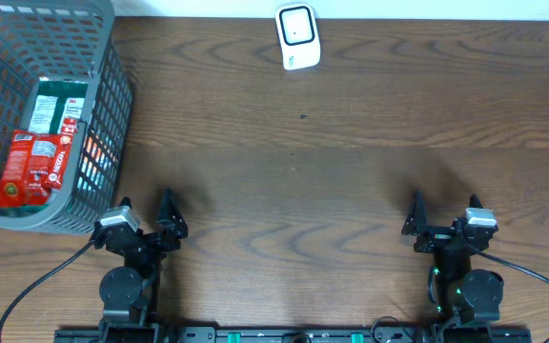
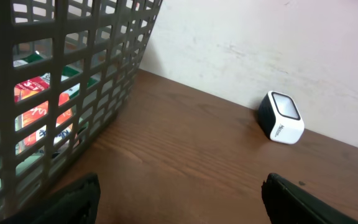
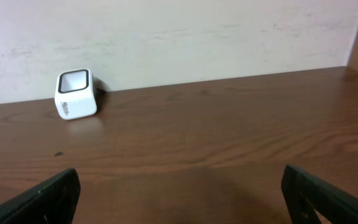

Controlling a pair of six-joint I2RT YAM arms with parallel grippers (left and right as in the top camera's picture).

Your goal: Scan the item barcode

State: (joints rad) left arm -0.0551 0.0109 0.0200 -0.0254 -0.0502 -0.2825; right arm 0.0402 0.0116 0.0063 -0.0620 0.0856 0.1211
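Note:
A red snack packet [image 1: 31, 167] and a green-and-white box [image 1: 57, 107] lie inside the grey mesh basket [image 1: 108, 67] at the table's back left. The white barcode scanner [image 1: 296, 36] stands at the back centre, its dark window facing up. My left gripper [image 1: 146, 208] hovers open near the front edge, just in front of the basket's corner. My right gripper [image 1: 443, 208] is open at the front right. Nothing sits between either pair of fingers. The left wrist view shows the red packet [image 2: 36, 93] through the basket wall [image 2: 73, 56] and the scanner [image 2: 281, 117] beyond.
Brown wooden table [image 1: 303, 181] runs from the grippers back to a pale wall [image 3: 185, 37]. In the right wrist view the scanner [image 3: 75, 94] stands far left against that wall. Cables trail from both grippers outward to the front edge.

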